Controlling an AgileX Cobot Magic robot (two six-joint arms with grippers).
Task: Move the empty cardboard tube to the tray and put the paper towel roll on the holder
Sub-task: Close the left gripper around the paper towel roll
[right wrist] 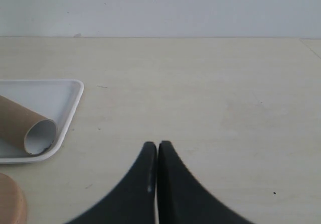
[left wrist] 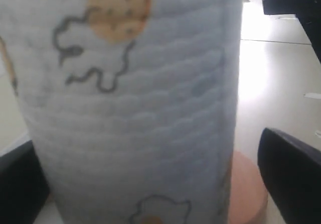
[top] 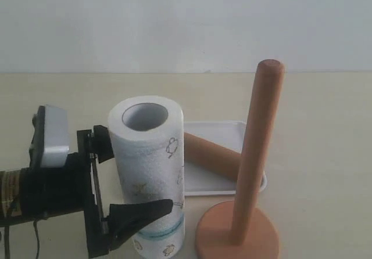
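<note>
Halfway there: the tube (top: 212, 154) lay in the tray (top: 221, 128), behind the holder (top: 256, 154), so that job looked done. The roll (top: 148, 172) stood upright on the left, just beside the holder, whose post was bare. The left tool (top: 138, 172) straddled the roll with its fingers apart and a gap showing at one, not yet clamped. The right tool (right wrist: 158, 151) was pressed together and empty, over the table (right wrist: 225, 93) right of the tray. Left to do: grip, lift, and thread the roll over the post.
</note>
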